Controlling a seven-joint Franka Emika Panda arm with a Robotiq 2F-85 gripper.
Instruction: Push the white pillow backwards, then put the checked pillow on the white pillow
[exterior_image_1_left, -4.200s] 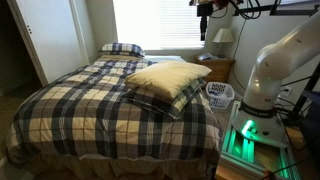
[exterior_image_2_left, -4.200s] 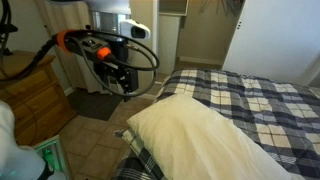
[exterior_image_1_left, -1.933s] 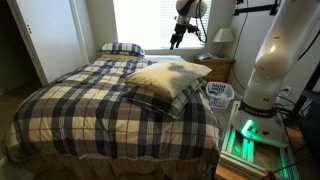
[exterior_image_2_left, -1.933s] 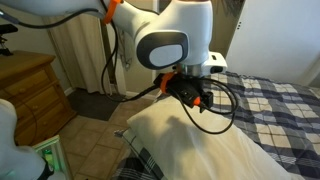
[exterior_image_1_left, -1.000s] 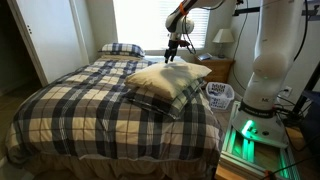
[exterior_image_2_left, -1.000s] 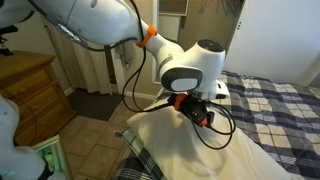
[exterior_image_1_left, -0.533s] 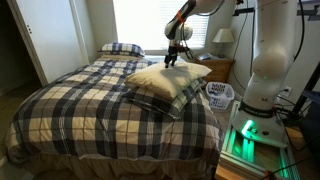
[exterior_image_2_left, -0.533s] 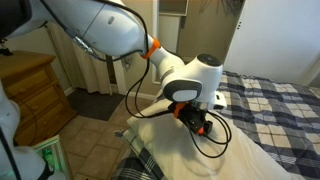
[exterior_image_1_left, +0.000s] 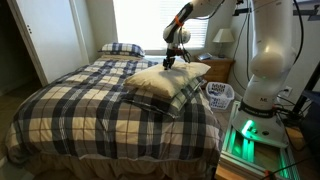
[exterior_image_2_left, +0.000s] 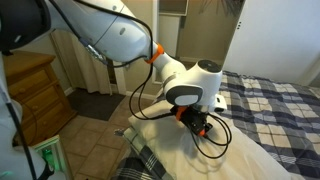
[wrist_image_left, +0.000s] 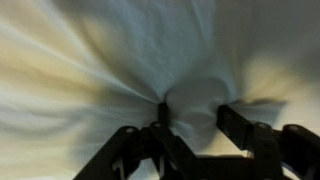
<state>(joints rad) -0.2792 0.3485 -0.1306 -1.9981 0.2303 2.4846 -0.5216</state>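
Wrist view shows the gripper (wrist_image_left: 195, 113), jaws apart, pressed tip-down into the white pillow (wrist_image_left: 95, 60).

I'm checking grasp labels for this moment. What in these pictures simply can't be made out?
- Wrist view: whether the gripper pinches or only presses the white pillow; bulging fabric fills the gap.
- The checked pillow: mostly covered by the white pillow; only its edge shows.

The arm (exterior_image_2_left: 115, 35) stretches forward and down, gripper (exterior_image_1_left: 171, 62) pointing downward, fingers (wrist_image_left: 232, 118) parted.
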